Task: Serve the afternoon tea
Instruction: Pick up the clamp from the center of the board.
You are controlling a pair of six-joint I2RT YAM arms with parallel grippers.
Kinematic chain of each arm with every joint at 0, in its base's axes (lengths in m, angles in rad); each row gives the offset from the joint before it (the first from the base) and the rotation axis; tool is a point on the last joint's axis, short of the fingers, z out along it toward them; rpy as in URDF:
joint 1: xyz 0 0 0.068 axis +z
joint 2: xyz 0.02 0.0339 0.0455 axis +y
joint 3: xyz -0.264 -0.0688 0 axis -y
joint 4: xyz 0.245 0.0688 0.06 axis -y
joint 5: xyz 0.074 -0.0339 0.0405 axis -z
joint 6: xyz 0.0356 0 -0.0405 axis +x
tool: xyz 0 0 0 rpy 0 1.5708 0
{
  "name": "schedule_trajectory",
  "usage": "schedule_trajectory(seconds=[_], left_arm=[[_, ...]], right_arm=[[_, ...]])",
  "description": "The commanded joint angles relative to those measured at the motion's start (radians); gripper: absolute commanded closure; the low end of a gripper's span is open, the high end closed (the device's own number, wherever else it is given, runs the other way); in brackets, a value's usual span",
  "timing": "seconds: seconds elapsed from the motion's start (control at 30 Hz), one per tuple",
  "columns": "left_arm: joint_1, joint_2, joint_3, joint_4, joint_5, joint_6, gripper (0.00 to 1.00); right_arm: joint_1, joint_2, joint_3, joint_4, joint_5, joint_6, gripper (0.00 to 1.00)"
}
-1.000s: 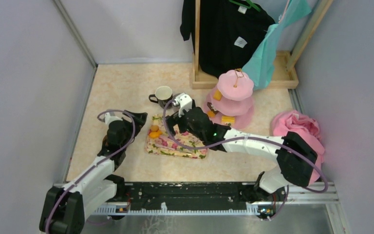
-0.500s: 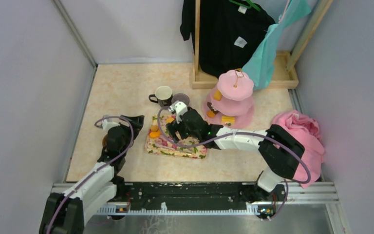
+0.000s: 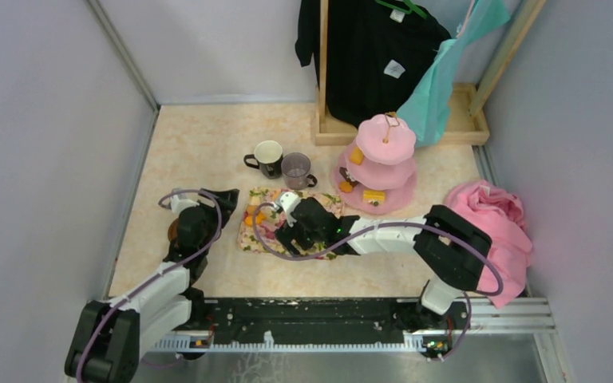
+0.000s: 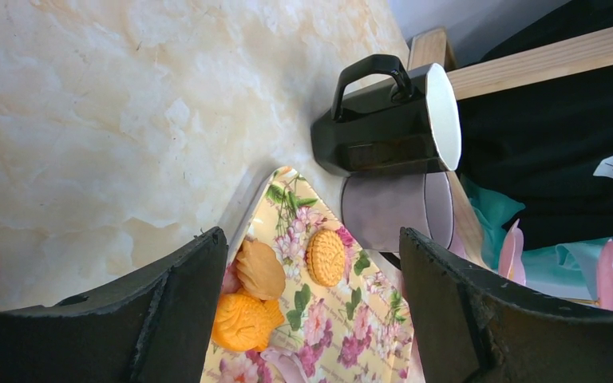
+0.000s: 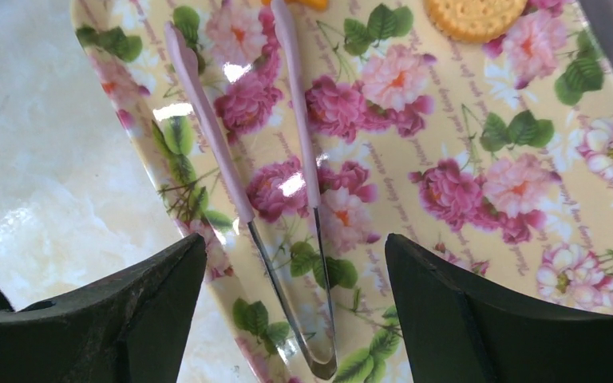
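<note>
Jaws of the right gripper (image 5: 294,239) gape wide and empty, straddling slim pink-handled metal tongs (image 5: 211,136) on a glossy flower-patterned tray (image 5: 463,183). The left gripper (image 4: 310,239) is likewise spread, holding nothing. Small orange, brown and yellow snacks (image 4: 259,271) sit lower centre of the left wrist view, on the tray's end; they're probably light, crumbly and fragile, so pinch gently across the flat faces.

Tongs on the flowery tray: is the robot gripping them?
No, the pink tongs lie flat on the flowered tray between the right tool's open fingers, touching neither.
</note>
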Motion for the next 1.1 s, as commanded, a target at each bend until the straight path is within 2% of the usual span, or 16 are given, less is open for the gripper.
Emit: schedule_trajectory(seconds=[0.0,0.23,0.47,0.9,1.07], left_arm=[[-0.002,-0.021,-0.021,0.041,-0.006,0.007,0.16],[-0.002,-0.022,-0.023,0.043,-0.014,0.009,0.16],[-0.002,-0.012,-0.033,0.057,-0.016,0.000,0.15],[-0.002,0.032,-0.039,0.097,0.001,-0.024,0.15],[-0.002,0.044,-0.036,0.108,0.010,-0.029,0.15]], right_arm=[[0.005,0.062,0.000,0.036,-0.045,-0.034,0.17],[0.006,0.106,0.005,0.058,-0.061,-0.057,0.21],[0.005,0.153,0.020,0.059,-0.051,-0.077,0.38],[0.005,0.178,0.028,0.015,0.008,-0.074,0.51],[0.005,0.197,0.042,0.017,0.007,-0.079,0.52]])
